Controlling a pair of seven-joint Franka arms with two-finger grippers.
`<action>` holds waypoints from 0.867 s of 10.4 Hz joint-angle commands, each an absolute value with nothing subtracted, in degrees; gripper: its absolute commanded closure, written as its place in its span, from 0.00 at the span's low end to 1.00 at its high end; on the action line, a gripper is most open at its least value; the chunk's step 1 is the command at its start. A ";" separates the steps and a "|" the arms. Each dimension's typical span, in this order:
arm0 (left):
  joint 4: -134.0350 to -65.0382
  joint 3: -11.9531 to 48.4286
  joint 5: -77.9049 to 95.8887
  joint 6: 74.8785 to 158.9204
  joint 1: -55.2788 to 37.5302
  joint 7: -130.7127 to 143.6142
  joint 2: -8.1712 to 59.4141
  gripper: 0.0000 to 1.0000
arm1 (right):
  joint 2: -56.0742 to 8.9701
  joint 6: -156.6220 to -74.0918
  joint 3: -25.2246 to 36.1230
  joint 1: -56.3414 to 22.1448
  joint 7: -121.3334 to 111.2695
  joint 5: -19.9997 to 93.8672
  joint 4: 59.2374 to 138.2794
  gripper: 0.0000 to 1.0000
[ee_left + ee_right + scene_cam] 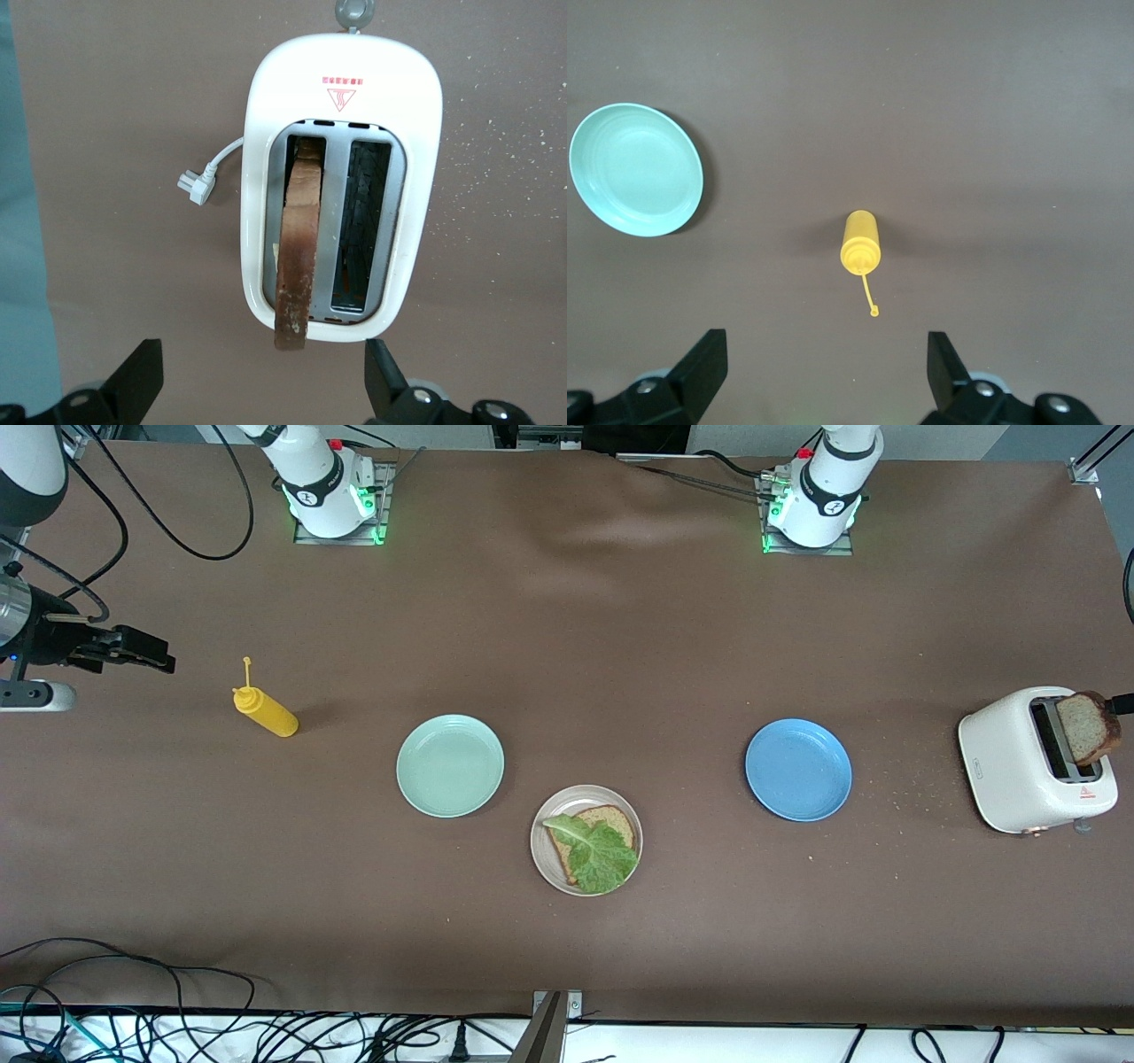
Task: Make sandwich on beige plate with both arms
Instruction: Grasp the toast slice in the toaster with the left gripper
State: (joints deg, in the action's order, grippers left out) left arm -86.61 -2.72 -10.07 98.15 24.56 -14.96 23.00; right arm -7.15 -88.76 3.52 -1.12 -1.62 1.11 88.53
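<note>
Round pale-beige plate sits lower centre of the front frame, carrying one brown bread slice under a crinkly green lettuce leaf. Second brown slice stands in the white toaster, mid-right edge; left gripper hangs over it, fingers spread. Right gripper, also spread and empty, waits at the left edge above the yellow squeeze bottle.

Beige plate nearest the front camera, holding one bread slice with a lettuce leaf on top. Mint-green plate just beside it, toward the right arm's end; blue plate toward the left arm's end. White toaster at that end, second bread slice sticking out. Yellow squeeze bottle stands near the right gripper.
</note>
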 commanded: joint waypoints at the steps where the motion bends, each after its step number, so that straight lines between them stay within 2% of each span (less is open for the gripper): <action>1: -88.50 -1.93 -7.40 99.49 25.84 -16.08 22.24 0.00 | -3.44 -88.86 4.75 -0.70 -2.02 1.32 89.56 0.00; 9: -96.59 -1.93 -6.15 106.96 27.16 -16.08 19.51 0.01 | -3.34 -87.89 5.28 -0.88 -1.49 0.97 89.47 0.00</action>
